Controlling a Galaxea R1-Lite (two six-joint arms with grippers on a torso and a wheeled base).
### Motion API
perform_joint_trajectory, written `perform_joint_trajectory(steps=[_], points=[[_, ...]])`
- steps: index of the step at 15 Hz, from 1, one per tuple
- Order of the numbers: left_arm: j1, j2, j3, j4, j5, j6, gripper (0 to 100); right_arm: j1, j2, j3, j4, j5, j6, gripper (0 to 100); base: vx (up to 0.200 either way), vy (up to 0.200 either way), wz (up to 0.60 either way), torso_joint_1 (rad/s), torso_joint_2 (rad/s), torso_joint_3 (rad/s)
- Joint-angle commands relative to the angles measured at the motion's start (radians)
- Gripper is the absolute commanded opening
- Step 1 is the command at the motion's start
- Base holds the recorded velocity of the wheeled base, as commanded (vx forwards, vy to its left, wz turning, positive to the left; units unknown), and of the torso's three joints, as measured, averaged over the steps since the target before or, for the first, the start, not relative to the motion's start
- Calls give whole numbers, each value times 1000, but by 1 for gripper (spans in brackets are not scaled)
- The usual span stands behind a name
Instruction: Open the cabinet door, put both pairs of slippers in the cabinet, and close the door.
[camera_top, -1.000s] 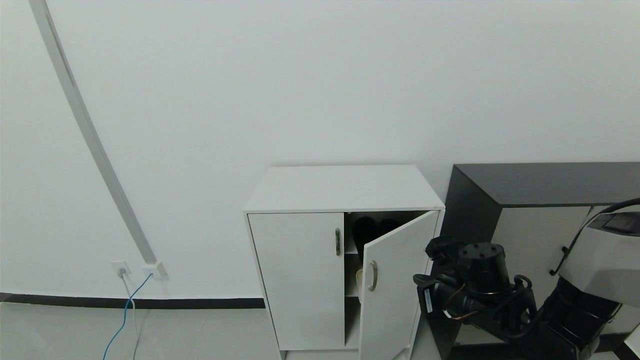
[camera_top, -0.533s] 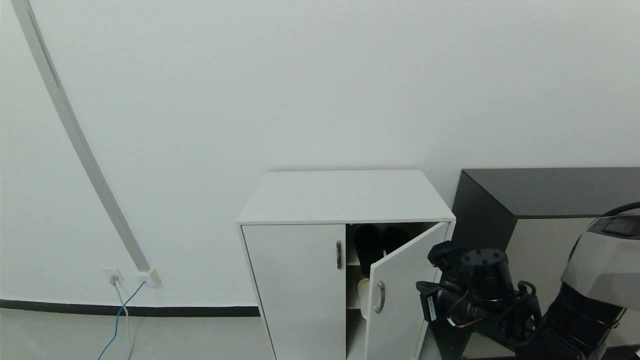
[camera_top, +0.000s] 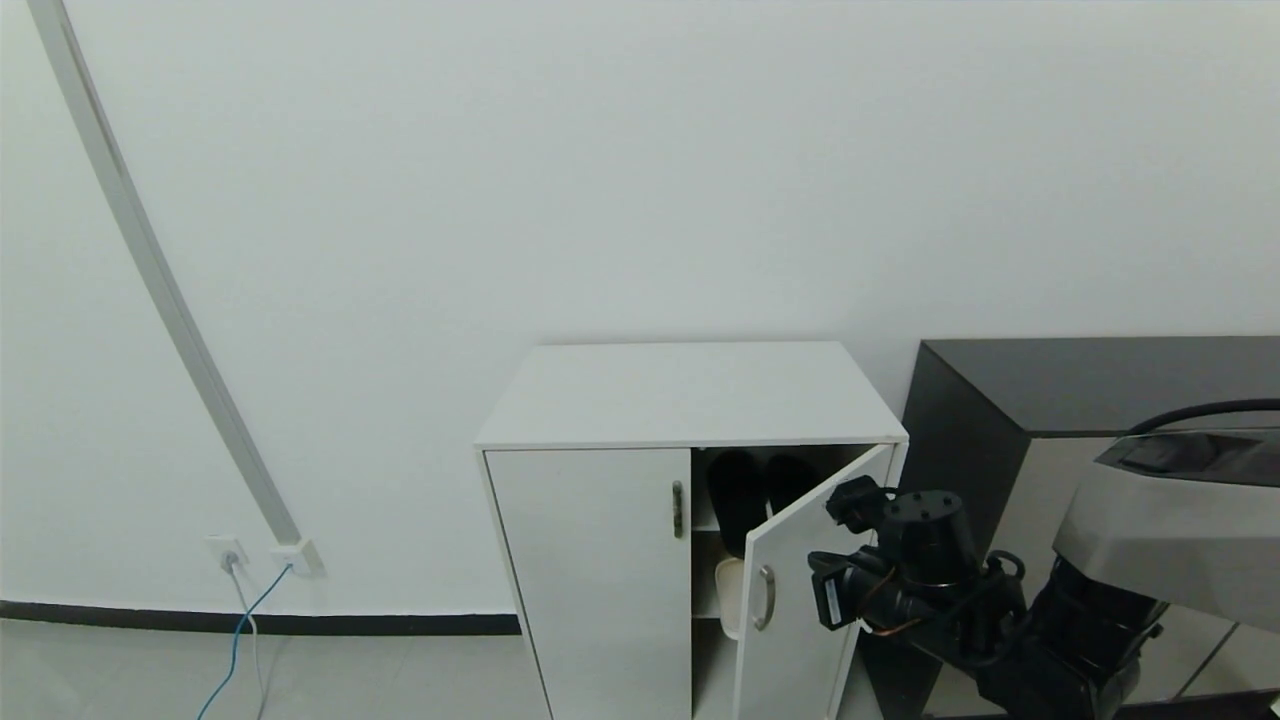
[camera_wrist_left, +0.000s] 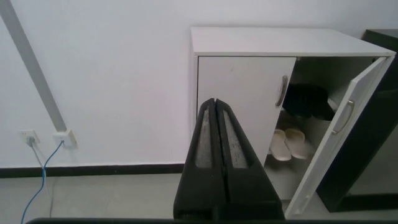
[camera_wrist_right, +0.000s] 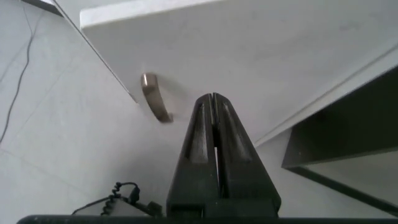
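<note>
I count one white cabinet (camera_top: 690, 395) with two doors, a left door (camera_top: 590, 570) and a right door (camera_top: 800, 610), and two handles, a left handle (camera_top: 677, 509) and a right handle (camera_top: 766, 597). Inside are four slippers: one black pair (camera_top: 738, 490) and one cream pair (camera_wrist_left: 291, 143). One dark sideboard (camera_top: 1100, 375) stands beside it. The wall has two sockets, a left socket (camera_top: 225, 551) and a right socket (camera_top: 300, 556), and two cables, a blue cable (camera_top: 263, 595) and a white cable (camera_top: 240, 590).

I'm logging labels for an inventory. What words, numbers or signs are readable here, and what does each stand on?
No text here can be read.
White label on the right arm's wrist: print too small to read.
Cabinet, open door, black slippers, wall socket: no print visible on any of them.
</note>
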Motion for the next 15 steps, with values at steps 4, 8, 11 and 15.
perform_joint_trajectory(steps=[4, 8, 11, 15], points=[[1, 0, 0, 0, 0, 0, 0, -11, 113, -121, 2, -1, 0, 0, 0, 0, 0, 0, 0, 0], [1, 0, 0, 0, 0, 0, 0, -31, 161, -196, 5, -1, 0, 0, 0, 0, 0, 0, 0, 0], [1, 0, 0, 0, 0, 0, 0, -49, 196, -258, 6, -3, 0, 0, 0, 0, 0, 0, 0, 0], [1, 0, 0, 0, 0, 0, 0, -62, 234, -323, 20, -3, 0, 0, 0, 0, 0, 0, 0, 0]])
